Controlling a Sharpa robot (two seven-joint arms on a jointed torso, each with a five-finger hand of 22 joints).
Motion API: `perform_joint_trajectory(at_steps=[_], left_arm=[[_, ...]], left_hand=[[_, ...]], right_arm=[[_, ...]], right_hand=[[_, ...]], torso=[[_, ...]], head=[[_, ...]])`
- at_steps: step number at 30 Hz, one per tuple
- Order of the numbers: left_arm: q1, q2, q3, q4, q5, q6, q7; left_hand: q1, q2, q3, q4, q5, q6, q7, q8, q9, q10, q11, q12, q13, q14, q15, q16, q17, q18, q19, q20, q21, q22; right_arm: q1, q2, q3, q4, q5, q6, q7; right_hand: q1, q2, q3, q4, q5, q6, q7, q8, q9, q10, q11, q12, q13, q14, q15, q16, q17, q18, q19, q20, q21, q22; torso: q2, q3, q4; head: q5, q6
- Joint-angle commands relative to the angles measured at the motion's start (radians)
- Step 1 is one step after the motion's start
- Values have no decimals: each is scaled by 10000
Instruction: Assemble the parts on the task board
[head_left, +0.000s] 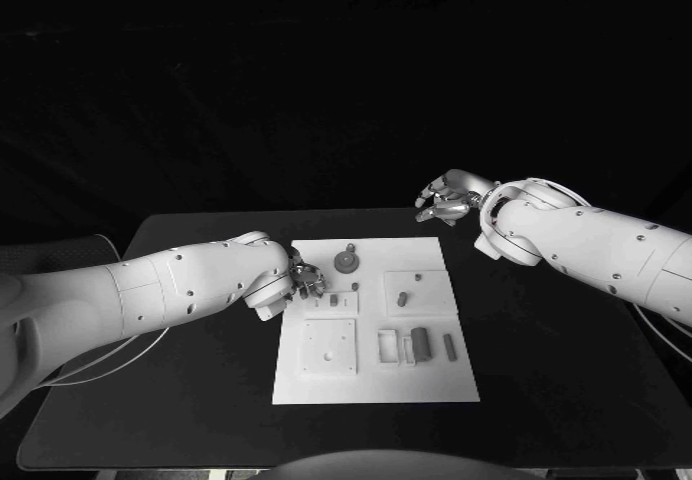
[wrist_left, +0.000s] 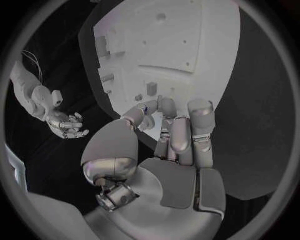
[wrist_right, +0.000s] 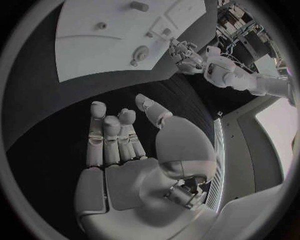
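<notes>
So the black worktop (head_left: 173, 400) is carrying the white task board (head_left: 378, 385) dead centre, long axis running away from the robot. The left hand (head_left: 299, 282) is hovering over the board's left edge near the far end, fingers curled in together, and I can't tell if it's pinching anything. The right hand (head_left: 450, 192) is hanging half-curled and holding nothing, well off past the far right corner, so the left is clearly nearer. The round part (head_left: 348, 261) is sitting just right of the left hand, with small pegs (head_left: 404, 296) and a dark block (head_left: 420, 340) further along, nothing blocking the way
</notes>
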Motion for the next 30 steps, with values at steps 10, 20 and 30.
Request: perform_joint_trajectory(at_steps=[10, 20, 30], left_arm=[[-115, 67, 2, -197, -299, 96, -23], [-192, 74, 2, -253, -203, 571, -156], [-205, 74, 2, -256, -261, 726, -181]], left_hand=[[-10, 128, 495, -460, 18, 437, -265, 2201, 1276, 740, -655, 31, 14, 103, -167, 51, 7, 724, 176, -48, 49, 18], [-12, 123, 504, -457, -65, 409, -258, 2206, 1243, 724, -649, 18, 11, 89, -163, 50, 4, 715, 152, -41, 50, 29], [-42, 128, 499, -440, -134, 372, -241, 2204, 1203, 698, -634, 4, 10, 45, -153, 14, -52, 706, 117, -34, 43, 36]], right_arm=[[-18, 0, -2, -6, -81, 131, 36], [-20, -6, -3, 5, -58, 138, 34], [-20, -14, -4, 5, -58, 131, 35]], right_hand=[[-11, 95, 60, 22, 41, 42, 76, 56, -16, -47, 9, 48, -18, 28, -64, 57, -14, 110, 9, -45, -33, 130], [-9, 95, 61, 21, 44, 42, 76, 57, -17, -48, 10, 48, -19, 27, -64, 57, -15, 110, 8, -44, -34, 130], [-3, 93, 63, 18, 48, 42, 76, 58, -17, -49, 9, 50, -20, 26, -64, 58, -16, 110, 7, -45, -34, 131]], torso=[[15, -9, -26], [16, -1, -17], [14, 0, -23]], head=[[20, 22], [9, -4], [-21, -17]])
